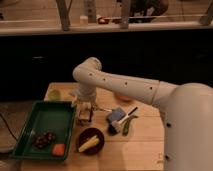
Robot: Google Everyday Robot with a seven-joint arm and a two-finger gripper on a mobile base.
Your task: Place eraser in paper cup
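Here, one jaws (85, 116) hangs beside one green tray (42, 120) above one black bowl (91, 141), grip unclear.

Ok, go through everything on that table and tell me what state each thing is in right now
gripper: down at the table beside the green tray's right edge
green tray: flat on the table, holding dark pieces and an orange piece
black bowl: upright, holding a yellow piece
blue block: lying on the table, apart from the gripper
green vegetable: lying flat beside the blue block
paper cup: not clearly visible
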